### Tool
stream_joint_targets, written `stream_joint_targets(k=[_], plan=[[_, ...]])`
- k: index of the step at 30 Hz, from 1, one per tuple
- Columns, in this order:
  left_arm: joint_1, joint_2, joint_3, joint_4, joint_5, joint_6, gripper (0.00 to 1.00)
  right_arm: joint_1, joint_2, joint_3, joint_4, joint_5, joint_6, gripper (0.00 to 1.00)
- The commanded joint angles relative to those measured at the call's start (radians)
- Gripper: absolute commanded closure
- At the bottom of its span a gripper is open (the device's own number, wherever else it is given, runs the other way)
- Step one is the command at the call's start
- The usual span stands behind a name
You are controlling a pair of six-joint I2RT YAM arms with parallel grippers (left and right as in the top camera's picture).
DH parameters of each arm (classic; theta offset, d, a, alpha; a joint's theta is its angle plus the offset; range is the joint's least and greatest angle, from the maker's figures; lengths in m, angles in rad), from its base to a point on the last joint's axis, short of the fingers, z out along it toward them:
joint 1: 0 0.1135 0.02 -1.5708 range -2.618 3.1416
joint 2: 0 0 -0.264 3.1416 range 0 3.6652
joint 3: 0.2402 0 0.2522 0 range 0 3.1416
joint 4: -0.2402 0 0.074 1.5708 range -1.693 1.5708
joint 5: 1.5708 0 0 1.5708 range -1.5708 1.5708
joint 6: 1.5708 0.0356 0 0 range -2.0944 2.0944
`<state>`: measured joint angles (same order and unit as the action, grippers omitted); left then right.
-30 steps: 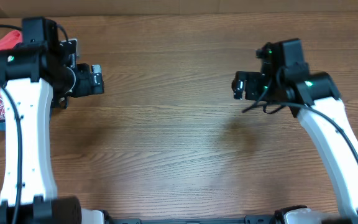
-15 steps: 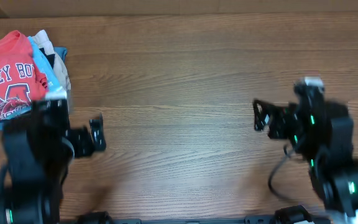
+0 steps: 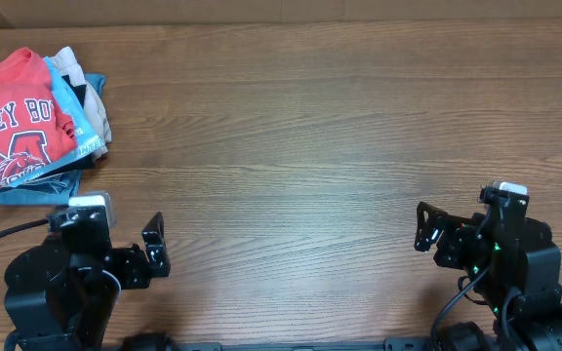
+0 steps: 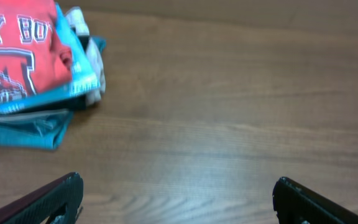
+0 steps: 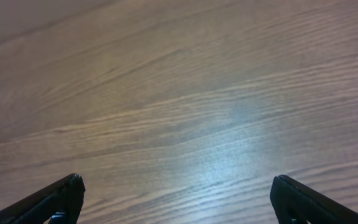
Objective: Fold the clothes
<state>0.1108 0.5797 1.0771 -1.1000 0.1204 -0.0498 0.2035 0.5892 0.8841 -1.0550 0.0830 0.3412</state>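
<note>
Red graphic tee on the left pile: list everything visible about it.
The coral-red cotton-looking T-shirt lies folded, print up, topping a stack of garments at the wooden table's far-left edge. Navy-and-white block lettering and a mascot graphic show, cut off by the frame. It rests on a light blue T-shirt; nothing else touches it.

Brown wood-grain table (image 3: pixel 310 127), soft glare patch in right wrist view. Far-left corner: stack of folded garments. Light blue tee (image 3: pixel 78 132) w/ white print along its right edge, high in the stack. Beige piece (image 3: pixel 69 60) pokes out on far side, black one (image 3: pixel 79 95) just beside it. Denim-blue garment (image 3: pixel 27 192) at btm, showing along near edge.
</note>
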Motion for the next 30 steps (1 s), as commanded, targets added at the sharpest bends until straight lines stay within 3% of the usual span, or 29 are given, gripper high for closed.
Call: stream_joint_targets(k=[1,16,30], plan=[[-0.006,-0.004,-0.01,-0.031,0.003,0.009,0.0,0.0,-0.003,-0.003,-0.008,0.013,0.011,0.0],[-0.006,-0.004,-0.01,-0.111,0.003,0.009,0.0,-0.046,-0.046,-0.019,-0.005,0.014,-0.001,0.0],[-0.006,-0.004,-0.01,-0.111,0.003,0.009,0.0,-0.109,-0.516,-0.435,0.349,-0.01,-0.048,0.0]])
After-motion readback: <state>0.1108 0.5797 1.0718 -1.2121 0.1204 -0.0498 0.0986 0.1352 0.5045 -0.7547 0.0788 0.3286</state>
